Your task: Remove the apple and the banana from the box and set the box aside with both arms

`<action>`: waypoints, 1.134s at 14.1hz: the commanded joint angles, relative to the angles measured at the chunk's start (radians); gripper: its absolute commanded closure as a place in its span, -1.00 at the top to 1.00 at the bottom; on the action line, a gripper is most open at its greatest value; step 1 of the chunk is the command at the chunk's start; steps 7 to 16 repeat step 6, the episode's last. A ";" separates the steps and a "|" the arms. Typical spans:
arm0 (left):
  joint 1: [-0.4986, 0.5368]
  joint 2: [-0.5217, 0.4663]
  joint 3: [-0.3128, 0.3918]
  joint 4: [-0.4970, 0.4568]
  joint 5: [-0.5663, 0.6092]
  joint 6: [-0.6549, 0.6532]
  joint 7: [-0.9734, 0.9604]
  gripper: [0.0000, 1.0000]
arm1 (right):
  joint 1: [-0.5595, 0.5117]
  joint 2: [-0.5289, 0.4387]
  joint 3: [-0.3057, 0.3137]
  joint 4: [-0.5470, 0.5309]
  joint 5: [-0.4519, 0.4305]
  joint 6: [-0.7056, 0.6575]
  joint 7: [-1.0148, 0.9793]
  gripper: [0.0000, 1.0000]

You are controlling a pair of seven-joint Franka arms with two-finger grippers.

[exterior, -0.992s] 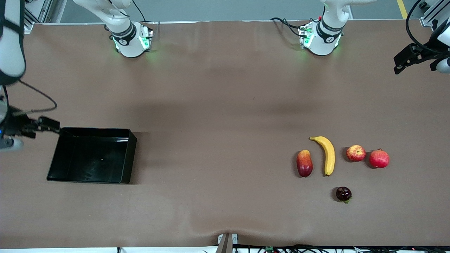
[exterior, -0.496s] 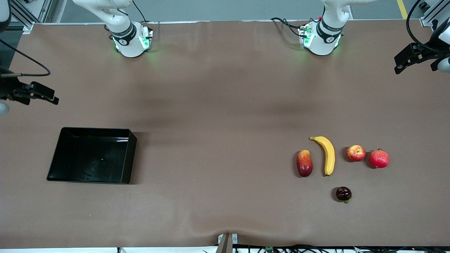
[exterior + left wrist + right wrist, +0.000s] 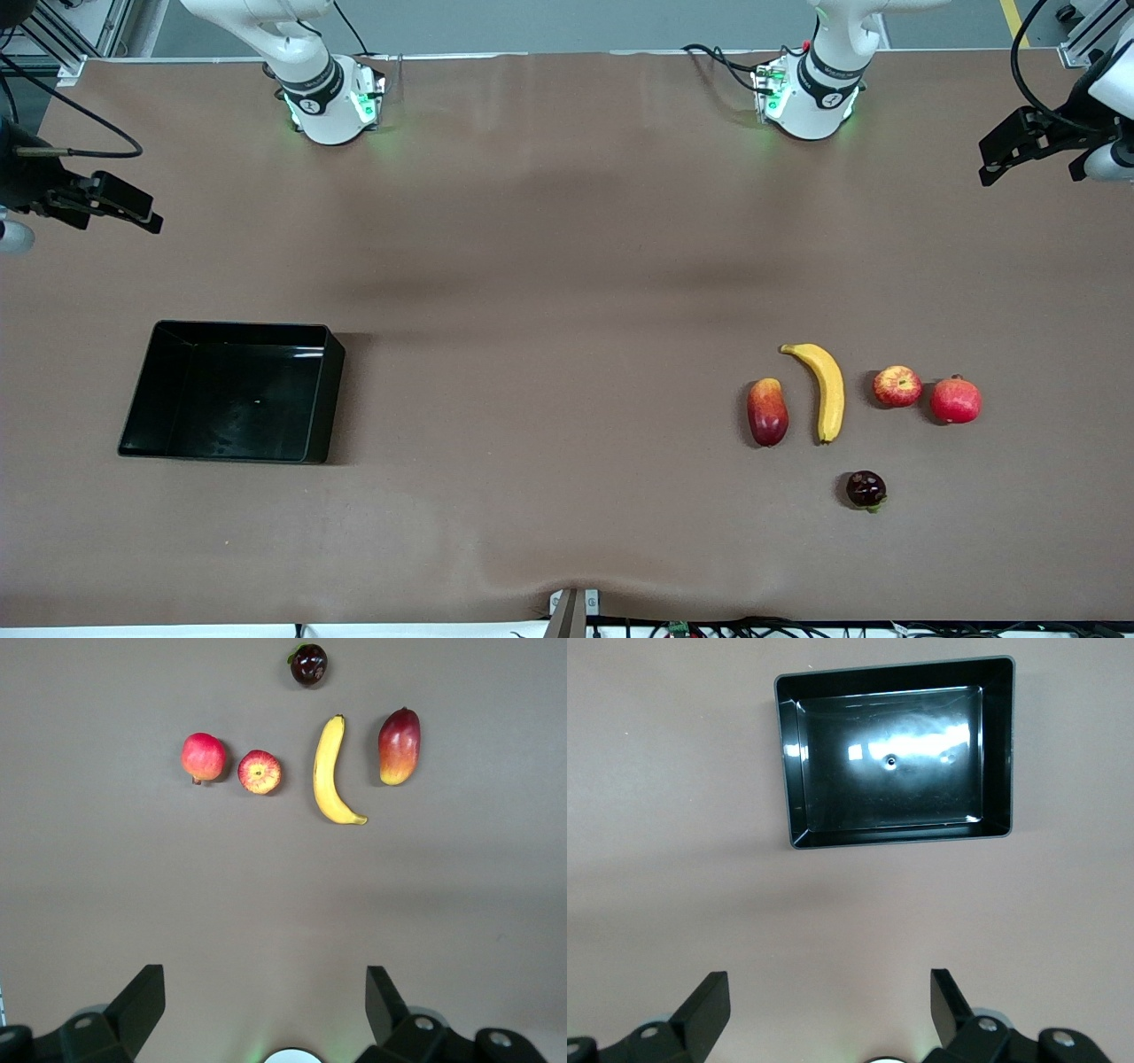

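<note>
Box [image 3: 232, 392] sits empty at the right arm's end — my right tool [image 3: 133, 208] hangs open over bare table. Banana [image 3: 825, 388] and apple [image 3: 897, 386] lie out under the open left tool [image 3: 1005, 152].

My front camera looks down from high across the table [image 3: 567, 266], facing both bases. Each wrist camera stares straight down from well up: left shares the banana [image 3: 332, 771], right the box [image 3: 895, 753].
</note>
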 commanded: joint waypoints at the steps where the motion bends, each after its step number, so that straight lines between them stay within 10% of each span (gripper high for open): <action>1: 0.003 0.004 0.004 0.009 -0.037 -0.001 0.010 1.00 | 0.017 -0.035 -0.024 -0.031 -0.026 -0.001 0.003 1.00; 16: 0.003 0.010 0.004 0.008 -0.039 -0.001 0.004 1.00 | 0.017 -0.034 -0.021 -0.029 -0.029 -0.003 -0.043 1.00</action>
